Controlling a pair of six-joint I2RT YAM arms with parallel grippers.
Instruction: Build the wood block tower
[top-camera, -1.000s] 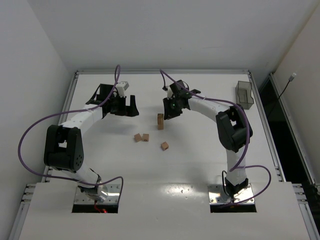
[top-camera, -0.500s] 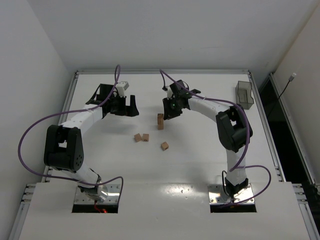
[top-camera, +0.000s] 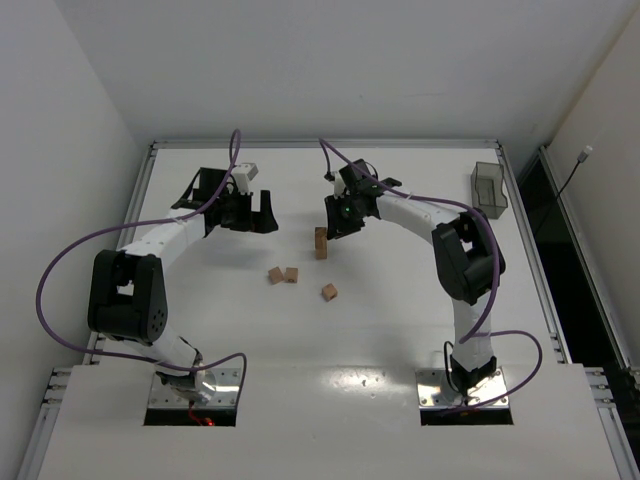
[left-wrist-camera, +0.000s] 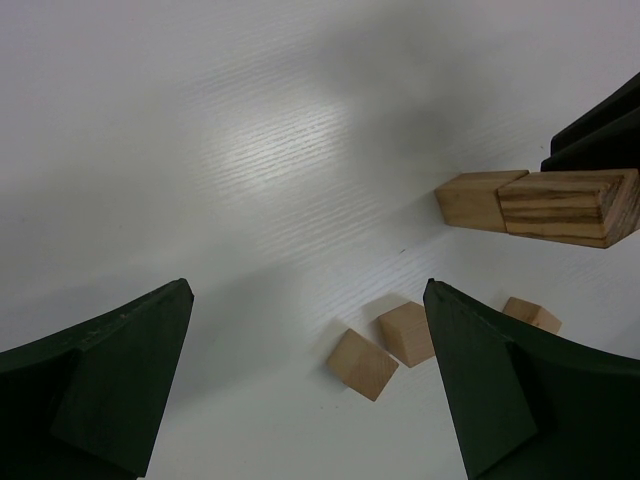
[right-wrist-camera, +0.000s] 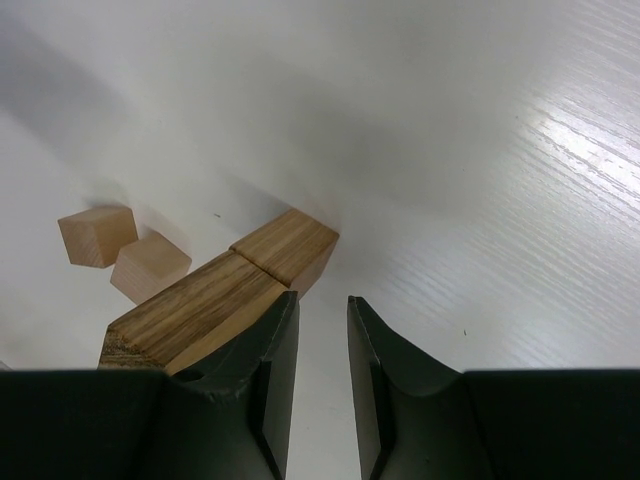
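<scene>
The wood blocks (top-camera: 329, 291) look light, stiff and slick, best pinched across opposite flat faces; left fingers (left-wrist-camera: 100, 370) gape empty, right fingers (right-wrist-camera: 270, 380) stand barely parted, empty, beside the tower (right-wrist-camera: 230, 290).

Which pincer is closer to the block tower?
Right. The right pincer sits just beside the tower; the left pincer hangs farther off to its left.

Three wood blocks (top-camera: 290, 275) lie on the table (top-camera: 400, 330) before the tower (top-camera: 321, 243).
</scene>
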